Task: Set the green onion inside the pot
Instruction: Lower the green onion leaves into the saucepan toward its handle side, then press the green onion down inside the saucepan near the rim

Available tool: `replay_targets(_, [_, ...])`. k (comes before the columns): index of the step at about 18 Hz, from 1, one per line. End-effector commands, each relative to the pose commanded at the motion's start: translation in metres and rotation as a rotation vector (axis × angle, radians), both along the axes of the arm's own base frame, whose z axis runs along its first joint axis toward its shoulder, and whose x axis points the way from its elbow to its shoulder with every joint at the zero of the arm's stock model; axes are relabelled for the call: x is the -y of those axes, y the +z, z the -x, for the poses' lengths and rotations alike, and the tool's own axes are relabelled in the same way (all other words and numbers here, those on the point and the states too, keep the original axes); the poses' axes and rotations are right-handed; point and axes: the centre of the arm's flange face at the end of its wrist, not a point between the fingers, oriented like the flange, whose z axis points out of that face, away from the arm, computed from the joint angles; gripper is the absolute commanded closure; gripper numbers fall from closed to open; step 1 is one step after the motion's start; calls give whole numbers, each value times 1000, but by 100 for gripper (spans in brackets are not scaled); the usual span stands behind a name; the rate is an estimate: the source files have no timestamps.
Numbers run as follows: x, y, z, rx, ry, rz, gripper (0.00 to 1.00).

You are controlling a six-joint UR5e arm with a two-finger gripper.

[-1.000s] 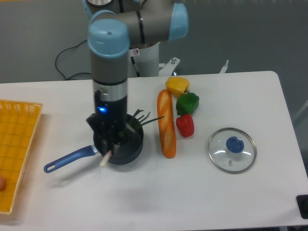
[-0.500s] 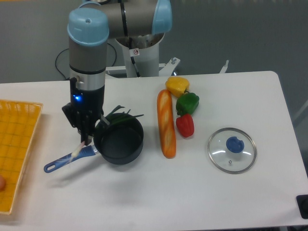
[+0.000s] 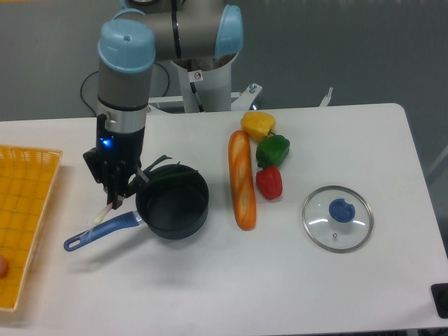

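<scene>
While the gripper hangs just left of the pot, it's clamped on the green onion: white end sticks out near-left over the blue handle, dark leaves lie across pot's far rim. Baguette sits right of pot.

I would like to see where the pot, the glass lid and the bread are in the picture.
pot (image 3: 173, 207), fixed camera view, on the dark inside bottom.
glass lid (image 3: 337, 218), fixed camera view, on the glass near the blue knob.
bread (image 3: 241, 179), fixed camera view, on the middle of the loaf.
</scene>
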Motion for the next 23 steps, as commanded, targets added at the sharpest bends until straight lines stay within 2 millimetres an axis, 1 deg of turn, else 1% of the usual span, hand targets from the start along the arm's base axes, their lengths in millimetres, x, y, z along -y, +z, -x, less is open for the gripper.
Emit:
replay_targets(4, [-10, 1, 9, -3, 2, -7, 88])
replay_targets(7, [-16, -3, 14, -1, 4, -3, 88])
replay_targets(11, [-20, -14, 17, 5, 2, 9, 88])
replay_targets(13, [-24, -20, 14, 3, -3, 4, 88])
replay_targets(15, [-24, -26, 12, 9, -6, 13, 88])
replay_targets(19, [-24, -29, 12, 12, -5, 16, 88])
replay_targets(23, [-19, -43, 10, 28, -5, 40, 88])
